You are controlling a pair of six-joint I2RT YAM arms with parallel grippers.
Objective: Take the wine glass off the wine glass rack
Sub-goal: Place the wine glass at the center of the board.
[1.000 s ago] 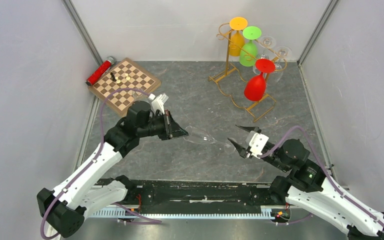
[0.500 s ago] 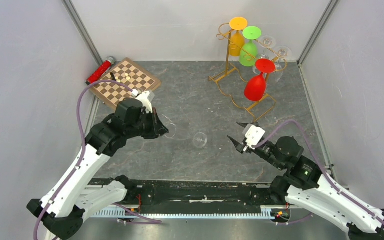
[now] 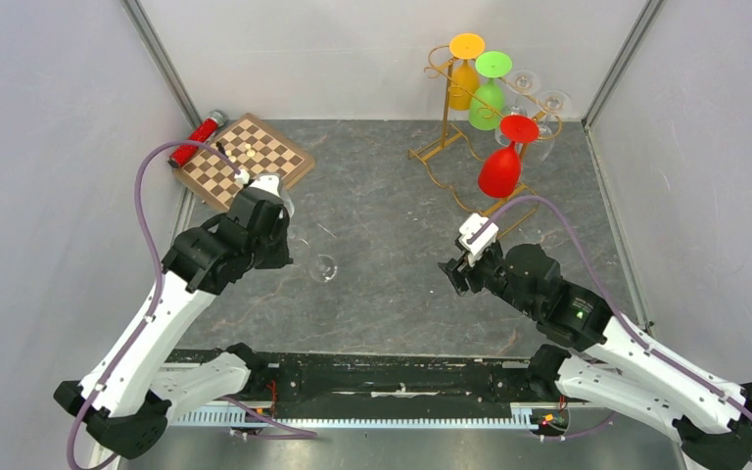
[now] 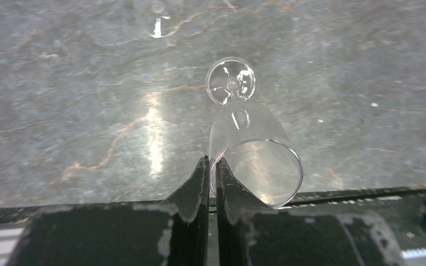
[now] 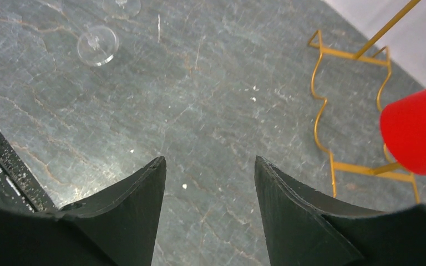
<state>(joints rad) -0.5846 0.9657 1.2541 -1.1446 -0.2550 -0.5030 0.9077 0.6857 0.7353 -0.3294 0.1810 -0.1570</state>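
Two arms worked over a dark stone-look bench point(image 3: 392, 211). Left gripper point(image 4: 211, 166) was pinched almost fully closed on the rim of a clear wine glass point(image 4: 253, 145), with the edge of the rim running between its two fingers. We logged the wine glass as off the rack point(image 3: 445, 122), left of bench centre and well apart from the rack. Its mouth faced up toward the left wrist camera, its foot pointed down at the bench, and the bowl was a bit tilted. We could not tell whether the foot touched the bench. From the top view only the foot showed clearly, just right of the left arm's wrist; the bowl was mostly hidden by the arm.

Right gripper point(image 5: 208, 162) had its jaws spread wide and held nothing. It hung above bare bench right of centre, between the wine glass and the rack, apart from both. In the right wrist view we saw the foot of the wine glass far off at upper left and the rack's wavy gold base wire at right.

Rack stood at the back right of the bench. Hanging on it bowl-down we counted an orange glass point(image 3: 464, 83), a green glass point(image 3: 488, 103), a red glass point(image 3: 500, 168) and two clear glasses point(image 3: 552, 101) behind them.

Chessboard point(image 3: 247, 162) lay at back left with a few pieces on it, and a red tube point(image 3: 196, 141) just beside its left edge, near the wall.
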